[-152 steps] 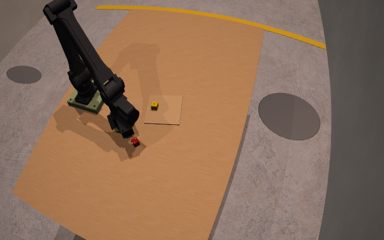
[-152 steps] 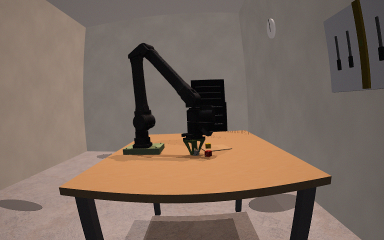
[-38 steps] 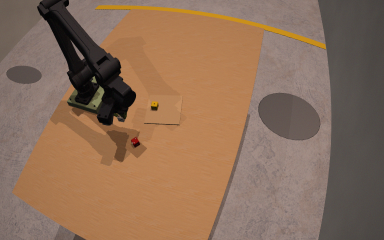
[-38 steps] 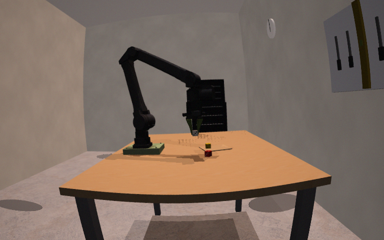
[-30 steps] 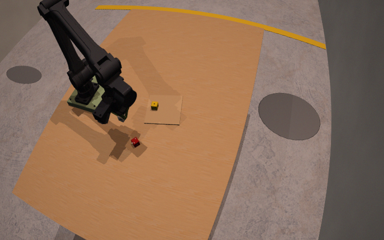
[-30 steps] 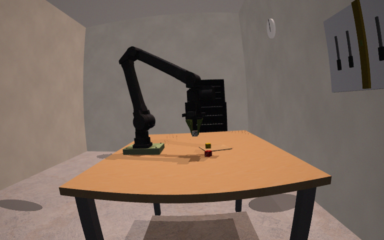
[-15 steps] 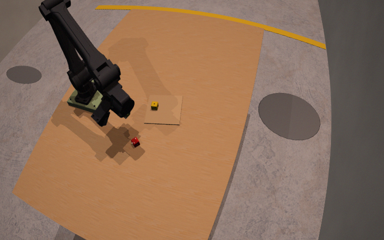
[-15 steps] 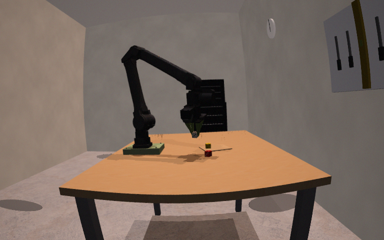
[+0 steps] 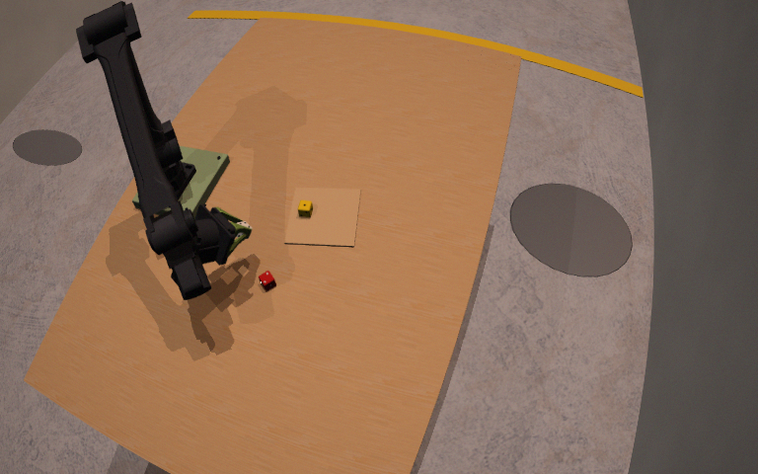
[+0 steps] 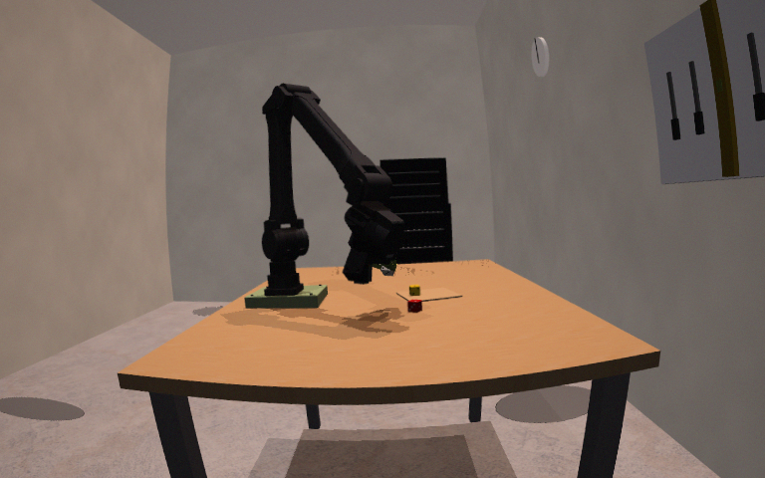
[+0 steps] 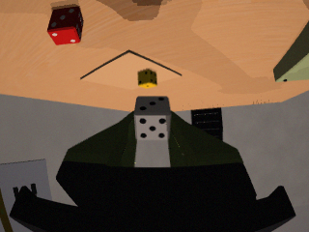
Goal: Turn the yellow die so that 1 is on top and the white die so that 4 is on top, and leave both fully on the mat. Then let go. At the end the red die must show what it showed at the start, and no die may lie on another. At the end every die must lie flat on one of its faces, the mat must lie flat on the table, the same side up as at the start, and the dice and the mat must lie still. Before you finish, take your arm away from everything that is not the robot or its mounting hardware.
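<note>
My gripper is shut on the white die. It holds the die above the table, left of the mat and tilted toward it. The yellow die sits flat on the tan mat near its left edge, with one dark pip on top. The red die lies on the bare table, off the mat's near-left corner.
The arm's green base plate stands on the wooden table behind and left of the gripper. A dark shelf unit stands behind the table.
</note>
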You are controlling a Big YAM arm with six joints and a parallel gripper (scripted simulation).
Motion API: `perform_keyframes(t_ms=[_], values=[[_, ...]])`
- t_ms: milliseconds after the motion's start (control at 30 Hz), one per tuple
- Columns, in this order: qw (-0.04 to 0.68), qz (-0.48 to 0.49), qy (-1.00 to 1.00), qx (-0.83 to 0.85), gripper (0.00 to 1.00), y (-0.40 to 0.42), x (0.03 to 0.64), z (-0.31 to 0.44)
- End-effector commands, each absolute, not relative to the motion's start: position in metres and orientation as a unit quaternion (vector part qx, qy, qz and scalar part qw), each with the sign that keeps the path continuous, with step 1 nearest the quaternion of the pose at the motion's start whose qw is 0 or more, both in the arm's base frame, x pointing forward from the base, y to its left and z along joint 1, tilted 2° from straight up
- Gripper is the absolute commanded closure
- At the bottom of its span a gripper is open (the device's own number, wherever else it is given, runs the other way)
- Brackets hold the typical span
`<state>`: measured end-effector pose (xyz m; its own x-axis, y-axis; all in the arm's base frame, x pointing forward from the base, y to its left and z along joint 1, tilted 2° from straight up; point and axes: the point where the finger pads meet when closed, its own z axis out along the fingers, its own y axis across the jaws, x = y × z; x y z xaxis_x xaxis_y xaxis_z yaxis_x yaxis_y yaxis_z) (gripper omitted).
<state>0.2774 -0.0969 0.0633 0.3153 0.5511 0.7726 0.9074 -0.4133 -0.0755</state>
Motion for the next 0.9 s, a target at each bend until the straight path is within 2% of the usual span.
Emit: perform_keyframes(t_ms=[0, 233, 867], values=[[0.226, -0.358, -0.522, -0.740, 0.80, -0.105, 0.295, 0.085], [0.249, -0.352, -0.512, -0.743, 0.80, -0.094, 0.282, 0.058], [0.250, -0.351, -0.511, -0.743, 0.80, -0.092, 0.280, 0.003]])
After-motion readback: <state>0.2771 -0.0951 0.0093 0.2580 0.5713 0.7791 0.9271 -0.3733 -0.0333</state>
